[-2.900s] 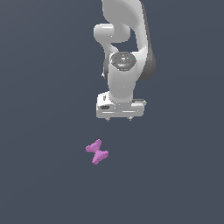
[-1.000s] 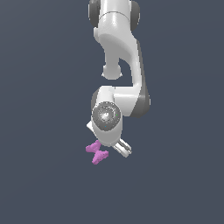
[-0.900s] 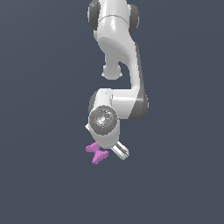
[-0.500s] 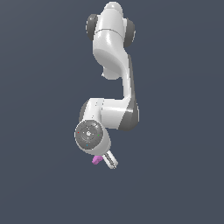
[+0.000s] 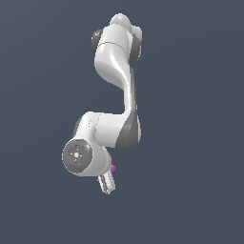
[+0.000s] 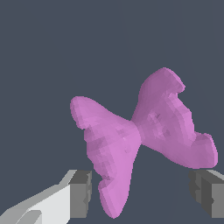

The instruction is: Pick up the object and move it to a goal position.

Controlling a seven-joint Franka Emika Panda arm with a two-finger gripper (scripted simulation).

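On my wrist feed the small matte pink bow-tie-shaped lumpy object [image 6: 142,138] lies on the dark grey worktop [image 6: 52,52], between my grey fingers [image 6: 81,194], spread wide, not touching it.

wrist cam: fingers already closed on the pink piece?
No. In the wrist view the pink piece sits between the two end effector fingers, with dark gaps visible on both sides.
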